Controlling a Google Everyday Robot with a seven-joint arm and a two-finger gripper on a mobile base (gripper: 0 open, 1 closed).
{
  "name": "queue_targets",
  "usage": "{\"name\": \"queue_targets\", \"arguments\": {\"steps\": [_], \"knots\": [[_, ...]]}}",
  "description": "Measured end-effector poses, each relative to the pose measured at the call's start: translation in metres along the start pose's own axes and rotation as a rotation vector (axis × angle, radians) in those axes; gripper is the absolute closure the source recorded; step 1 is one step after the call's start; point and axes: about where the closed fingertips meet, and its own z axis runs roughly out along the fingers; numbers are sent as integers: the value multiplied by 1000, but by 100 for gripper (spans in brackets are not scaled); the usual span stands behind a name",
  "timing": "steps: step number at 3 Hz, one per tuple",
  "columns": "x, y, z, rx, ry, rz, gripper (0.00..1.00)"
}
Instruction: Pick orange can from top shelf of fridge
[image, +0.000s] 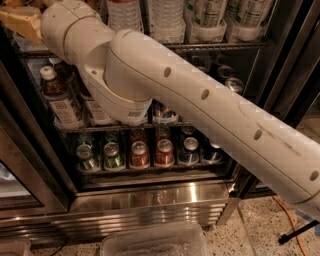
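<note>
Arm (200, 105) stretched across the fridge (150, 197), gripper (20, 21) at the top shelf's (215, 46) far left — open or closed, cannot tell — seemingly mid-reach; next, enclosing the unseen orange can.

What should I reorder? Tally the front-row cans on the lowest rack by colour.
Green cans: 2
Red cans: 2
Blue-and-silver cans: 2
Total: 6
The gripper is at the top-left edge of view, above the brown bottles.
</note>
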Motion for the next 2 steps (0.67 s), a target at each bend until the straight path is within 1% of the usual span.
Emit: {"name": "queue_targets", "arguments": {"steps": [2], "knots": [[0, 6, -21, -60, 5, 32, 100]]}}
